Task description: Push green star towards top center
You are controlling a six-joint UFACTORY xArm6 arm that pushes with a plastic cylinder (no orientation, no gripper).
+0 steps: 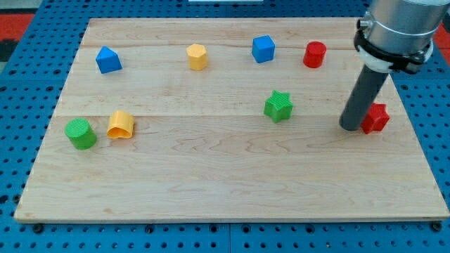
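Observation:
The green star (278,106) lies on the wooden board (225,183), right of centre. My tip (350,127) rests on the board to the star's right, about a hundred pixels away and slightly lower. The tip touches the left side of a red star (376,118). The rod rises from the tip towards the view's top right.
Along the view's top lie a blue triangle-like block (108,60), a yellow hexagon (197,56), a blue cube (263,48) and a red cylinder (314,54). At the left lie a green cylinder (81,133) and an orange block (121,124).

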